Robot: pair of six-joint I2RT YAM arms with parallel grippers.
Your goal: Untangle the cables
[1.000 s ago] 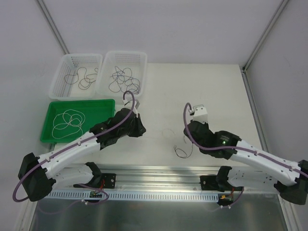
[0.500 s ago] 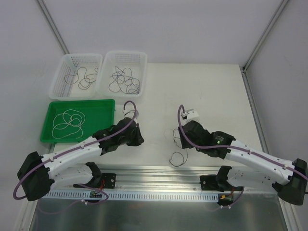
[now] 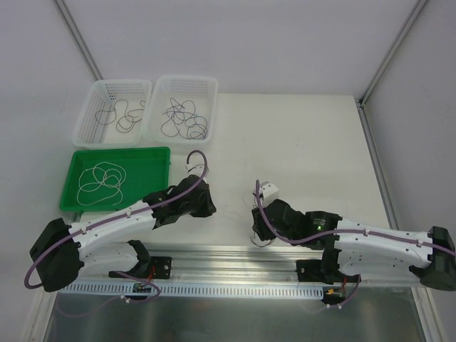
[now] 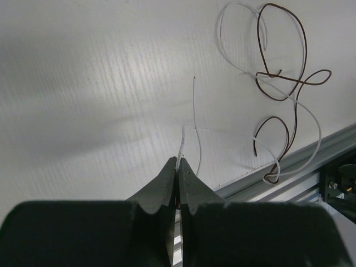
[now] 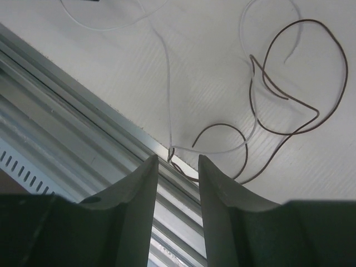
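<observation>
Left jaws: pressed together, pinching the end of a white cable [image 4: 194, 94] well above the tabletop [image 4: 83, 83].
Right jaws: spread, straddling a white strand and a loop of the brown cable [image 5: 222, 124] at the tabletop's near edge, beside the metal rail [image 5: 67, 100]; nothing gripped.
Location: you have both cables interlaced in loose loops on the tabletop between the arms, near the front.
Handling: judged near weightless, limp yet springy, and slippery; a hard pull would likely tighten the crossings.
Grip point: you should take the brown cable on a clear stretch near an end, away from the crossings, and draw it out slowly.
</observation>
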